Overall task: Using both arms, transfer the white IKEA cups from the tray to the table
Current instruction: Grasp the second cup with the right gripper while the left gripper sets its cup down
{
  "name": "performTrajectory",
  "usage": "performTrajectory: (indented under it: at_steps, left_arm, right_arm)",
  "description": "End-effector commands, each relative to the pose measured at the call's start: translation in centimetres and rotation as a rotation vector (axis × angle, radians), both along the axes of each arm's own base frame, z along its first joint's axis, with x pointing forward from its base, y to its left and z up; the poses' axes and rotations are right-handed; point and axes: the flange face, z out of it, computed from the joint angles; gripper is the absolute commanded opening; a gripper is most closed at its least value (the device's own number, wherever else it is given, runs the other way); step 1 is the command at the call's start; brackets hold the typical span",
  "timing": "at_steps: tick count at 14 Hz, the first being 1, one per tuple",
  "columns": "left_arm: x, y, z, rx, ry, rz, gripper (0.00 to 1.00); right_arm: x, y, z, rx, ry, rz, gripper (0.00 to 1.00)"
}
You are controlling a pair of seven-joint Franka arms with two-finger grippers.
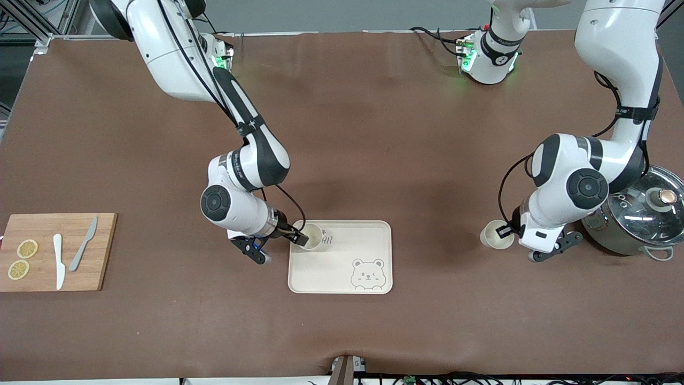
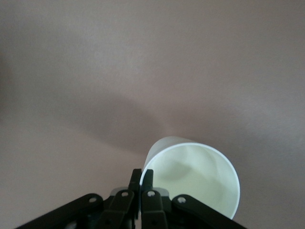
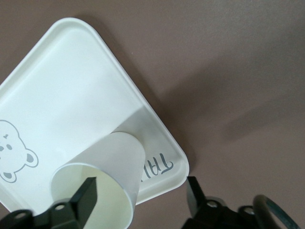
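The left gripper (image 1: 503,231) pinched one cup's (image 1: 495,235) rim over the table (image 1: 374,133), while the right gripper (image 1: 297,236) straddled, jaws apart, the second cup's (image 1: 313,236) wall at the tray's (image 1: 342,278) eleven o'clock corner; closing came next.

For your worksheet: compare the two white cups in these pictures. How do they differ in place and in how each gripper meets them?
The cup on the tray stands on the tray; the other cup is off it, near the pot. The left gripper is shut, pinching the other cup's rim; the right gripper straddles the tray cup's wall, one finger inside, not clamped. Both are plain, white, handleless.
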Motion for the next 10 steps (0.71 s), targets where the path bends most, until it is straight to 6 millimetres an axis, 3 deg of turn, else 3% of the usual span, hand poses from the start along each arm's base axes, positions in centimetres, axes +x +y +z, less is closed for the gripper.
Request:
performTrajectory:
  at_steps: [1,3,5,7,8,9,10]
  left_arm:
    - [-2.7,1.2,-1.0,-0.014,-0.007,0.024,0.00]
    - [-3.8,2.3,-2.0,-0.018,-0.006,0.017,0.00]
    - [-3.7,3.5,-2.8,-0.025,-0.010,-0.030,0.00]
    - [-3.4,3.6,-3.3,-0.030,-0.020,-0.037,0.00]
    - [-3.3,3.6,-3.5,-0.031,-0.019,-0.039,0.21]
    - [-3.2,3.5,-3.5,-0.032,-0.020,-0.036,0.51]
    - [-3.1,3.7,-3.5,-0.031,-0.020,-0.036,0.65]
  right_arm:
    - [-0.3,1.5,-1.3,0.005,0.015,-0.010,0.25]
    - [-0.3,1.5,-1.3,0.007,0.017,-0.010,0.00]
    - [-0.2,1.5,-1.2,0.008,0.015,-0.014,0.00]
    - [1.0,0.9,0.5,0.037,0.008,-0.039,0.00]
    - [1.8,-0.2,1.5,0.049,0.019,-0.053,0.00]
    - [2.8,-2.0,2.8,0.054,0.049,-0.058,0.00]
    - [3.5,-3.3,4.0,0.055,0.087,-0.045,0.00]
